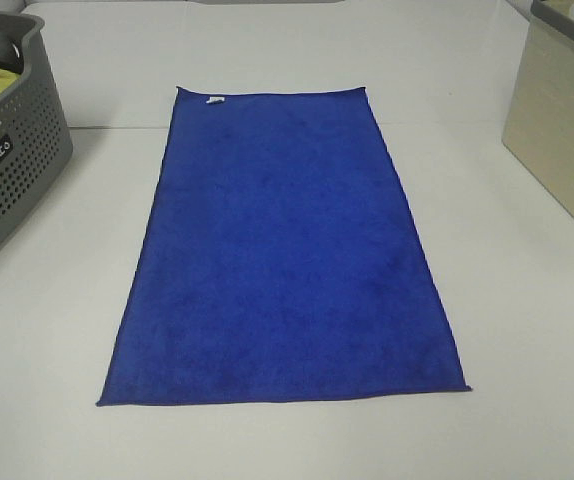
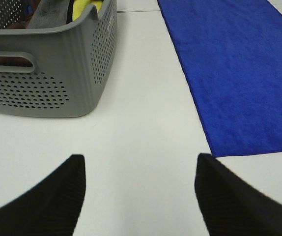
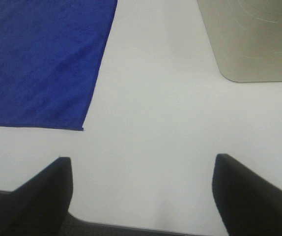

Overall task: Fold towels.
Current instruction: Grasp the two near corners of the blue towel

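Note:
A royal-blue towel (image 1: 282, 250) lies spread flat and lengthwise on the white table (image 1: 527, 330), a small white tag (image 1: 215, 99) on its far short edge. Neither arm shows in the high view. In the left wrist view my left gripper (image 2: 140, 164) hangs open over bare table, the towel's (image 2: 239, 73) near left corner just off its one finger. My right gripper (image 3: 142, 164) is open too, above the table near the front edge, with the towel's (image 3: 38, 59) near right corner a short way from it. Nothing is between either pair of fingers.
A grey perforated basket (image 1: 7, 150) holding yellow-green fabric stands at the left edge; the left wrist view shows this basket (image 2: 47, 69) close by. A beige box (image 1: 562, 130) stands at the right, and the box (image 3: 254, 39) also shows in the right wrist view.

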`<action>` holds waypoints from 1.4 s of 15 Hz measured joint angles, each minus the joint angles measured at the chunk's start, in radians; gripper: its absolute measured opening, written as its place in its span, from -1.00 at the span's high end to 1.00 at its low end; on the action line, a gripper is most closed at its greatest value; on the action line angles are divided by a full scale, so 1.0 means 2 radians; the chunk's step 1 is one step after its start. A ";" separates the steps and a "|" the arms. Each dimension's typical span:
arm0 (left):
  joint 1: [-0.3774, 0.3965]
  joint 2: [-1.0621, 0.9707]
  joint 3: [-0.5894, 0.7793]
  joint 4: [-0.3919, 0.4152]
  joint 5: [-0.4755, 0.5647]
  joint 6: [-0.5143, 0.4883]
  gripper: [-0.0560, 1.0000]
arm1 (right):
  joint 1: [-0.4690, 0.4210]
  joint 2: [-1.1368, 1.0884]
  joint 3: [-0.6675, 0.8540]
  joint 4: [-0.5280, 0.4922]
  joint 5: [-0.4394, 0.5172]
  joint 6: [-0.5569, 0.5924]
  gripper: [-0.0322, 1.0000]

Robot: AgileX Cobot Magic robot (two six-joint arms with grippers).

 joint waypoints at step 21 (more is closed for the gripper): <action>0.000 0.000 0.000 0.000 0.000 0.000 -0.28 | 0.000 0.000 0.000 0.000 0.000 0.000 -0.54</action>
